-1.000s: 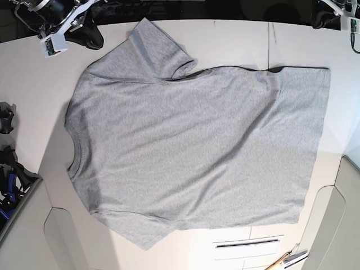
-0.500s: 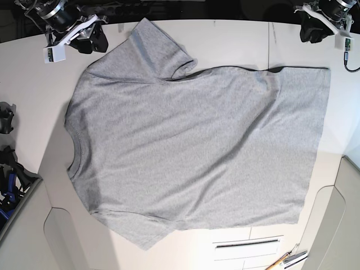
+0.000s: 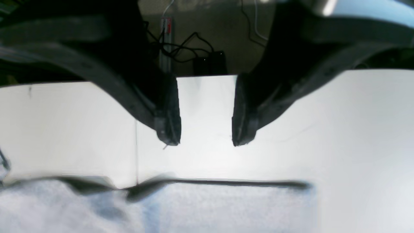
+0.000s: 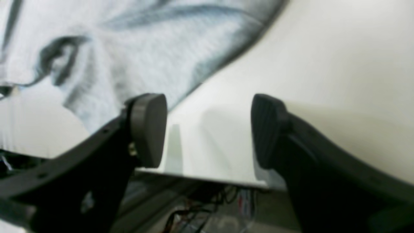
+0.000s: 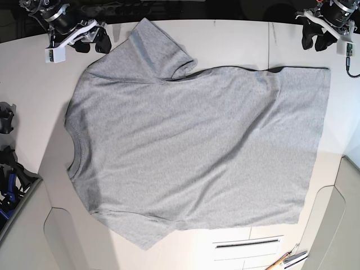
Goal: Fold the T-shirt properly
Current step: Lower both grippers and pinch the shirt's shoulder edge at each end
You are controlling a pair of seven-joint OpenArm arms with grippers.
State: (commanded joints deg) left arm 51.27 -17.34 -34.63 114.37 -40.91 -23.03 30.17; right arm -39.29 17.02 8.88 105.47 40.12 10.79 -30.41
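The light grey T-shirt (image 5: 197,146) lies spread flat on the white table, collar at the left, hem at the right, plain side up. One sleeve points to the back left. My right gripper (image 5: 94,41) hovers open at the back left, just left of that sleeve (image 4: 136,42), with nothing between its fingers. My left gripper (image 5: 315,40) hovers open at the back right, above bare table behind the shirt's hem corner (image 3: 226,207). In the left wrist view the left gripper (image 3: 205,142) is empty. In the right wrist view the right gripper (image 4: 207,132) is near the table's back edge.
The white table (image 5: 236,39) has a seam line at the back right. Dark clamps (image 5: 7,163) sit at the left edge. A drawer handle slot (image 5: 247,243) and a tool (image 5: 289,260) are at the front. Cables lie on the floor behind the table (image 3: 194,55).
Both arms have come down from the back toward the table. The right gripper moved right toward the sleeve; the left gripper moved in toward the back hem corner. The shirt has not moved.
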